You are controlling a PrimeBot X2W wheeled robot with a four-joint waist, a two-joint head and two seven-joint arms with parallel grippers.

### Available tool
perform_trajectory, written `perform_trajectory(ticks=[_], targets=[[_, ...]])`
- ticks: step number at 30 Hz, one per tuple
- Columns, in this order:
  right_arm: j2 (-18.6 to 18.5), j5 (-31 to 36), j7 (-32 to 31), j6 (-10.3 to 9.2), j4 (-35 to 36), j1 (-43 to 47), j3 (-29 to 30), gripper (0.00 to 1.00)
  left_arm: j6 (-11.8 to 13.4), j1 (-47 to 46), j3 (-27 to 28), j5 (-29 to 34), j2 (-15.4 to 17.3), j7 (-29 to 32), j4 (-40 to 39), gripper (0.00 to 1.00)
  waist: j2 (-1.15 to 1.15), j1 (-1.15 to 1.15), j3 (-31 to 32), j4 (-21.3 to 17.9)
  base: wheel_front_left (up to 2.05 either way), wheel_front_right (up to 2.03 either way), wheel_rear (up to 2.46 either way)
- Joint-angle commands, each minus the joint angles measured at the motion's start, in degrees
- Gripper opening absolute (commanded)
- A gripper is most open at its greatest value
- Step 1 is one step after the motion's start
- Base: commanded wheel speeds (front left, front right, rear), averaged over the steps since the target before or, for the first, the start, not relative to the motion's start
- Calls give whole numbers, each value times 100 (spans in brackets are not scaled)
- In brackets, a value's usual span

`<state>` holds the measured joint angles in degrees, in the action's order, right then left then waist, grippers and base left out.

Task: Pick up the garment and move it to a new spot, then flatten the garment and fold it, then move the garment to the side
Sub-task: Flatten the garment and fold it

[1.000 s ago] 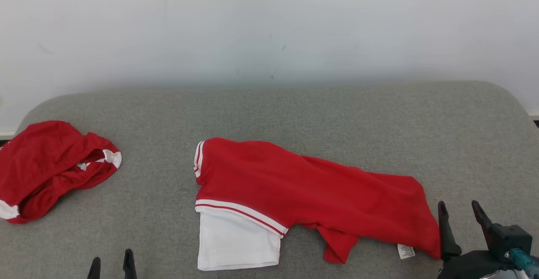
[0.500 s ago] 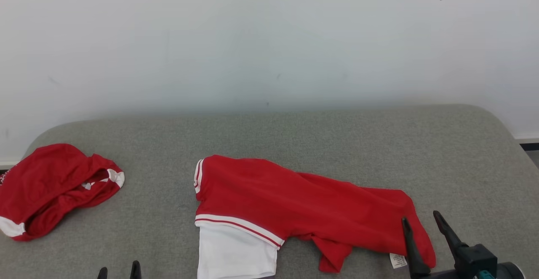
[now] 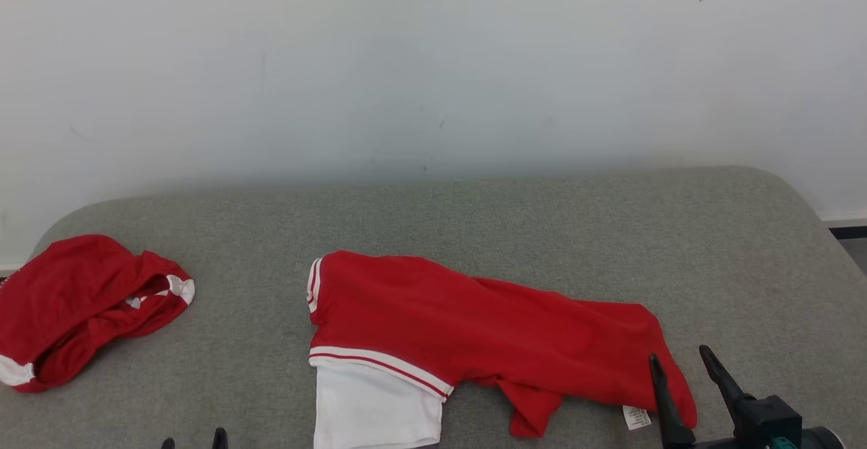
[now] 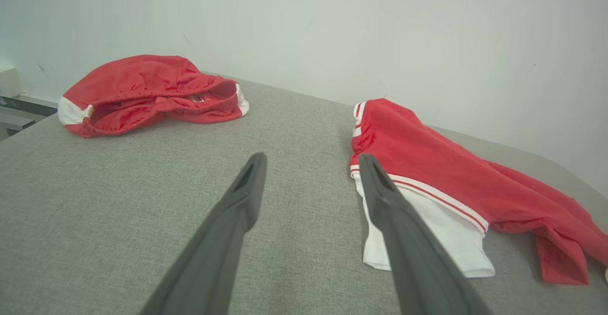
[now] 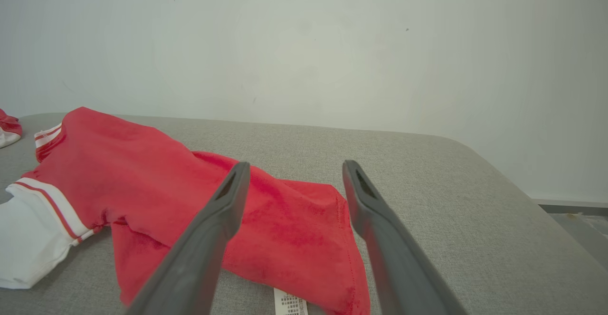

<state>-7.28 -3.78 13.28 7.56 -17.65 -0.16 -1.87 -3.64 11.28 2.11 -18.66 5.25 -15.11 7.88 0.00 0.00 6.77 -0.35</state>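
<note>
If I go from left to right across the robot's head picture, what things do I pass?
Crumpled red shorts → left gripper → red and white shirt → right gripper, open at the shirt's right end.

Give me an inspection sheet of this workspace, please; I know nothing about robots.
Surface: grey fabric-covered table, rounded corners.
Job's things: red and white shirt lying rumpled mid-table, not folded; white label at its near right end.
Clutter: second red garment bunched at the table's left end.
End effectors: left end effector open above bare table; right end effector open at the shirt's right end, contact unclear.
Cables: nothing seen.
Surroundings: plain pale wall behind the table.
</note>
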Motion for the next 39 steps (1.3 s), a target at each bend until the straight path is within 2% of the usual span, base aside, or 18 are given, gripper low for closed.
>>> perform_trajectory(ticks=[1, 8, 16, 23, 31, 39], targets=[[10, -19, 10, -15, -15, -45, 24, 100, -26, 64, 17, 35, -14, -4, 15, 100, 0, 0, -18, 5, 0, 0, 0], [15, -7, -33, -15, -35, -63, 139, 100, -81, 19, -23, 49, -17, -3, 73, 100, 0, 0, -61, -4, 0, 0, 0], [63, 18, -493, -15, -209, -64, 533, 100, -185, -353, -532, 122, -52, 277, 407, 100, 0, 0, -221, -13, 0, 0, 0], [141, 93, -1067, -15, -560, -214, 743, 100, -231, -1027, -936, 198, -98, 429, 1293, 100, 0, 0, -593, -102, 0, 0, 0], [246, 297, -1270, -15, -985, -640, 877, 100, -44, -1775, -1018, 107, -173, 275, 2188, 100, 0, 0, -1192, -268, 0, 0, 0], [368, 309, -1517, -15, -1498, -950, 1062, 100, -89, -2170, -1178, -54, -206, 326, 2715, 100, 0, 0, -1401, -272, 0, 0, 0]])
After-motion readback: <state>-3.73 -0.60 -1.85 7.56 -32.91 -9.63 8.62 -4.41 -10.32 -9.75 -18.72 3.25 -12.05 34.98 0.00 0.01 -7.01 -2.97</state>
